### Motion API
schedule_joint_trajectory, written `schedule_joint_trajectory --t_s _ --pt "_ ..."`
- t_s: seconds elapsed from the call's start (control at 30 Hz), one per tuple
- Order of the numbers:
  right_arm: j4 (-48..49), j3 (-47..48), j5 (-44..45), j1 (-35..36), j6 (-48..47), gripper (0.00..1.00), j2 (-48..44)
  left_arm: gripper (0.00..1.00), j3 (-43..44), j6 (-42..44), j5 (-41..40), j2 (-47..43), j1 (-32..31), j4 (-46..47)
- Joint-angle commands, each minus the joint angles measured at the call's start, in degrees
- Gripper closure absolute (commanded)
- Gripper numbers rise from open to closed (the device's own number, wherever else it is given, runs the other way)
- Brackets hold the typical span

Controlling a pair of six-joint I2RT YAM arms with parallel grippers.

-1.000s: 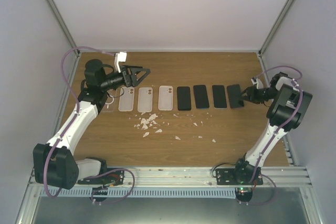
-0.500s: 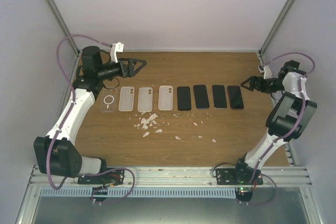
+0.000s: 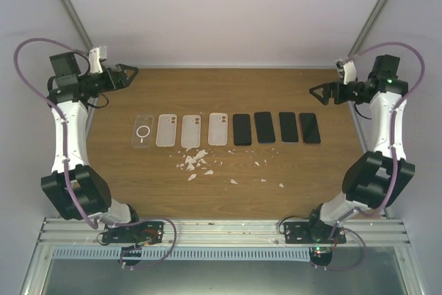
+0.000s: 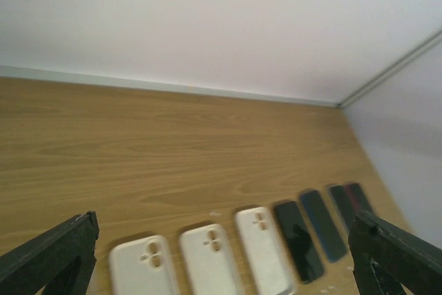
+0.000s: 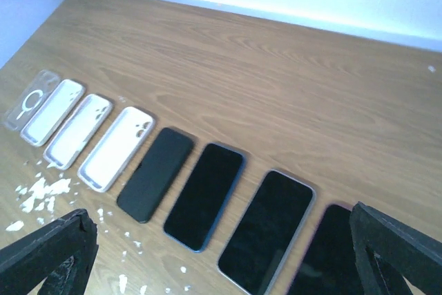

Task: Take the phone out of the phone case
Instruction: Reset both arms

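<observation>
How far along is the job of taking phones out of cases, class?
Done: four empty cases lie in a row beside four bare phones. In hand: nothing; left gripper and right gripper hang open, away from the row. Left: apparently nothing; no case visibly holds a phone.

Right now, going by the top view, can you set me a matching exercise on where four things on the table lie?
Things:
1. clear ringed case
2. rightmost phone
3. white fragments
4. rightmost white case

Places:
a. far right end of the row
b. far left end of the row
c. scattered just below the row in the top view
d. fourth from the left in the row

Pairs: 1-b, 2-a, 3-c, 4-d
</observation>
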Motion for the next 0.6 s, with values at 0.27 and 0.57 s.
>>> schedule_joint_trajectory --t_s 0.27,0.57 --pt "15.1 -19.7 4.4 11.7 6.4 0.0 -18.2 0.01 -16.3 16.9 -13.5 -14.9 2.8 -5.0" --pt "19.3 -29.5 7.2 12.0 7.3 0.0 -24.8 0.01 -20.1 15.8 -14.8 -18.2 2.0 -6.5"
